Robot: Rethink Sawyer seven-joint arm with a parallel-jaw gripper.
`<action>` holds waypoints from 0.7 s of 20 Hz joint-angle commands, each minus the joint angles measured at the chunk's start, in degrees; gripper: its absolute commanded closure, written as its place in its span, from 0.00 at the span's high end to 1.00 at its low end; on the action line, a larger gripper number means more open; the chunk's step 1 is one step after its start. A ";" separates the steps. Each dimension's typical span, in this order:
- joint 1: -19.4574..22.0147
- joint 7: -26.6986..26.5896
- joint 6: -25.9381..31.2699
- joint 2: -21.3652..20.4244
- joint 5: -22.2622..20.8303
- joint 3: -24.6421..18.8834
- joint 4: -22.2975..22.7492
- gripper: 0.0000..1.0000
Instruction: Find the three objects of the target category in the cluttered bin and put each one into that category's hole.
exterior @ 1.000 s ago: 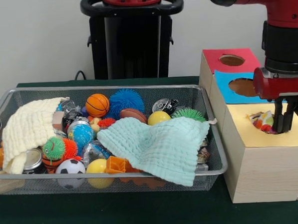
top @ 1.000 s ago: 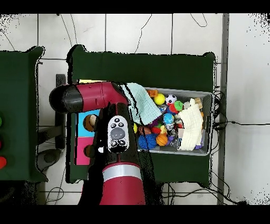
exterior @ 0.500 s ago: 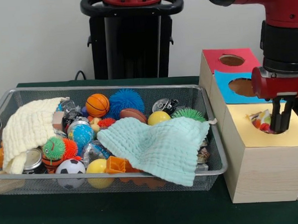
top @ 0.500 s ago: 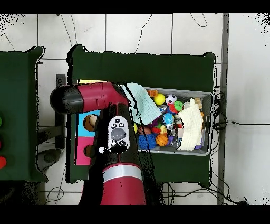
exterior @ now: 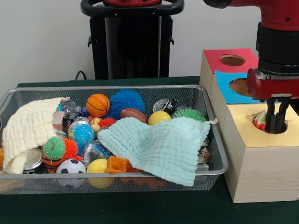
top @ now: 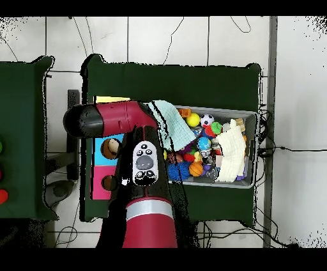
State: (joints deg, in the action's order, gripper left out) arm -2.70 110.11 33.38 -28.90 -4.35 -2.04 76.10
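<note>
The wire mesh bin (exterior: pixel 103 86) fills the left and middle of the front view, full of toys and cloths; it also shows in the overhead view (top: pixel 250 116). The yellow-topped wooden box (exterior: pixel 297 134) stands to its right. My gripper (exterior: pixel 276 129) reaches down into this box's round hole (exterior: pixel 285 127) with its fingers close together. One white dotted piece (exterior: pixel 260 119) sticks out of the hole's left rim, just beside the fingers. No other dotted piece shows in the bin. In the overhead view my arm (top: pixel 144 166) hides the gripper and the hole.
A blue-topped box (exterior: pixel 231 90) and a red-topped box (exterior: pixel 222 58) stand behind the yellow one. In the bin lie a mint cloth (exterior: pixel 159 146), a cream cloth (exterior: pixel 27 128), balls, spiky toys and cans. The robot pedestal (exterior: pixel 133 37) stands behind.
My gripper has shifted left over the hole and its fingers have drawn together. Less of the dotted piece shows above the hole than before.
</note>
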 commanded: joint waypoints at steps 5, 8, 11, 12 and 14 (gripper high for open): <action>1.95 3.14 0.67 7.82 -2.11 -1.48 2.50 0.00; 2.23 3.63 -1.85 9.01 -2.18 -1.61 2.34 0.00; 2.94 3.71 -3.25 10.68 -1.89 -2.02 1.65 0.00; 2.98 3.83 -3.48 11.05 -1.83 -2.02 1.48 0.00; 2.93 4.22 -4.05 11.01 -1.72 -1.93 2.26 0.00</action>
State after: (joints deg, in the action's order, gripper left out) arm -2.38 110.11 32.14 -23.73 -4.22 -2.24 75.60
